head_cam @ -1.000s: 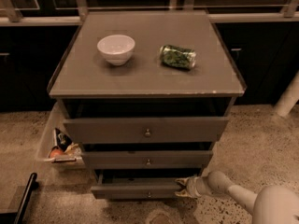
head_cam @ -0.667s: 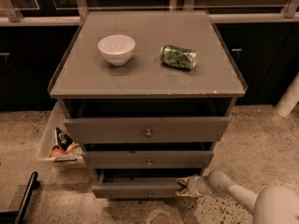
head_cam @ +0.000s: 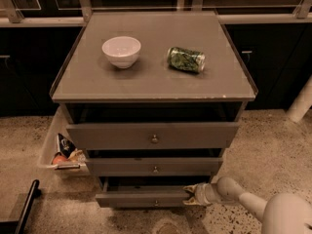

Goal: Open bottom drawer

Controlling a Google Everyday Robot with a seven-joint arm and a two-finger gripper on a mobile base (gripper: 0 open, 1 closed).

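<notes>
The bottom drawer (head_cam: pixel 141 198) is the narrowest grey-brown front at the foot of the cabinet, with a tiny knob (head_cam: pixel 156 203) at its centre. It stands pulled out a little, with a dark gap above its front. My gripper (head_cam: pixel 190 195) reaches in from the lower right on a white arm (head_cam: pixel 234 193). Its tips sit at the right end of the drawer's top edge, touching the front.
The middle drawer (head_cam: pixel 153 166) and the top drawer (head_cam: pixel 152 135) also stand out a little. A white bowl (head_cam: pixel 121 50) and a green can (head_cam: pixel 185 59) on its side rest on the cabinet top. A tray of snacks (head_cam: pixel 62 152) stands at the cabinet's left. A black bar (head_cam: pixel 27 206) lies lower left.
The gripper stays at the right end of the bottom drawer. The drawer and arm have hardly moved.
</notes>
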